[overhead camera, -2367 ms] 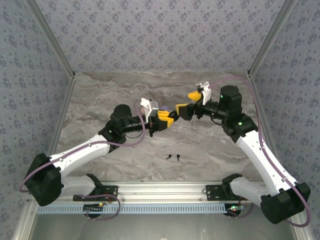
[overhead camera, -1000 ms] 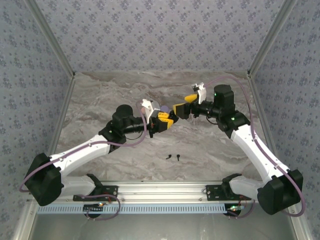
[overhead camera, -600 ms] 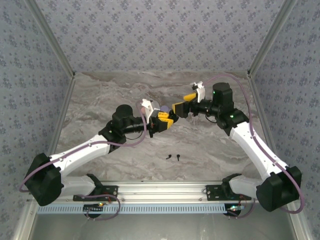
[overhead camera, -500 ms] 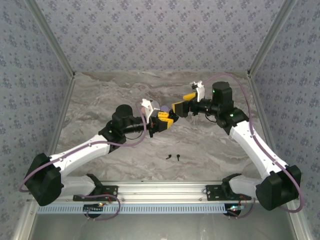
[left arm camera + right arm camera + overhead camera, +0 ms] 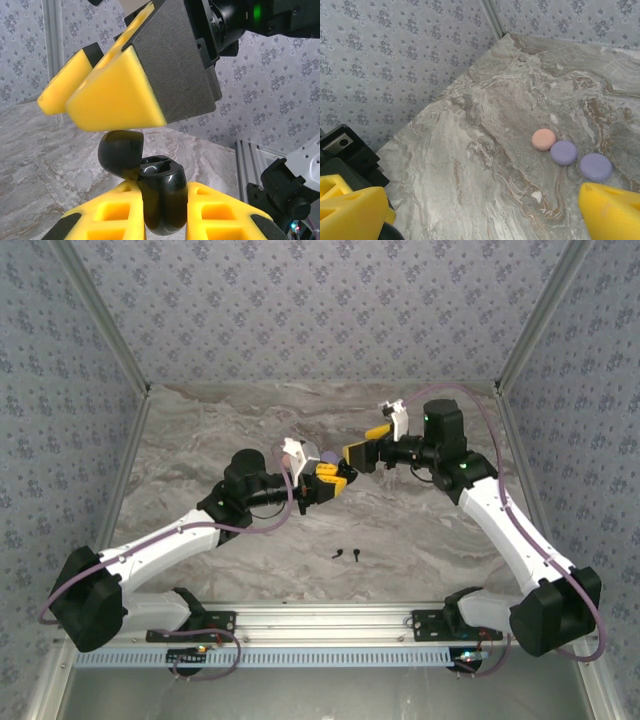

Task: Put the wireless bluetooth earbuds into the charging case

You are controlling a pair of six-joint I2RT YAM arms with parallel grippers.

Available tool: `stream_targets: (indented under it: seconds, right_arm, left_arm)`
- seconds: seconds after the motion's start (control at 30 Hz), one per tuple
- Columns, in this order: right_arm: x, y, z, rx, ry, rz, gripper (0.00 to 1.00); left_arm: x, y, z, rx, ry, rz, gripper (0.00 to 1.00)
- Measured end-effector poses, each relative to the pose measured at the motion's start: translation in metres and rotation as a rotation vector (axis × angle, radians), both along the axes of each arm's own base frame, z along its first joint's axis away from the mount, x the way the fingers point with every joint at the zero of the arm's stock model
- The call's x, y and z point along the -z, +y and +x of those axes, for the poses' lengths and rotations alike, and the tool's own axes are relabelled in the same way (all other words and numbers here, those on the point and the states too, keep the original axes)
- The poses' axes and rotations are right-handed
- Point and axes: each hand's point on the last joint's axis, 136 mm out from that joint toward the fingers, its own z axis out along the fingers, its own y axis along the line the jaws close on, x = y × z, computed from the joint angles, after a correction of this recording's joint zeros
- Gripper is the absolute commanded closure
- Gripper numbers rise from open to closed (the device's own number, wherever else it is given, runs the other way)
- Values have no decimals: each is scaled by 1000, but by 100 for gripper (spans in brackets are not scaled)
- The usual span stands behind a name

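Observation:
A black charging case with its lid swung open stands upright between the yellow fingers of my left gripper, which is shut on it above the middle of the table. My right gripper hangs open just right of it. Its grey-backed yellow fingers loom right over the open case in the left wrist view. In the right wrist view that gripper holds nothing between its pads. Two tiny black wireless bluetooth earbuds lie on the marble nearer the arm bases.
A pale pink round case and two lilac round cases sit together on the marble table, behind the grippers. Patterned walls close the table off at the back and sides. A metal rail runs along the near edge.
My right arm has crept a little to the left and toward the back, bringing its open gripper closer to the held case. The left arm and case have stayed put.

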Motion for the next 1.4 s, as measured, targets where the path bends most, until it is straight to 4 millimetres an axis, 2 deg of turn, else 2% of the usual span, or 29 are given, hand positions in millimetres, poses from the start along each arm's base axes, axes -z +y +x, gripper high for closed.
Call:
stream_targets:
  seconds: [0.33, 0.4, 0.5, 0.63, 0.8, 1.07, 1.17, 1.4]
  right_arm:
    - [-45, -27, -23, 55, -128, 32, 0]
    - [-48, -31, -28, 59, -151, 28, 0]
    - [-39, -41, -32, 87, -141, 16, 0]
    - [-10, -52, -32, 143, -50, -24, 0]
    - [51, -57, -43, 208, 155, -114, 2]
    - [161, -41, -92, 227, 517, -315, 18]
    - [191, -38, -107, 245, 612, -402, 21]
    - [237, -30, -122, 262, 727, -558, 31]
  left_arm:
    - [-3, 1, 2, -10, -121, 15, 100]
    - [-5, 3, 0, -10, -165, 19, 100]
    - [-12, 6, -3, -16, -240, 23, 100]
    - [-21, 12, -6, -33, -318, 33, 100]
    - [-25, 19, -6, -60, -369, 55, 100]
    - [-28, 27, -4, -109, -397, 67, 100]
    - [-26, 29, -3, -122, -393, 76, 100]
    - [-27, 31, -1, -138, -394, 76, 100]
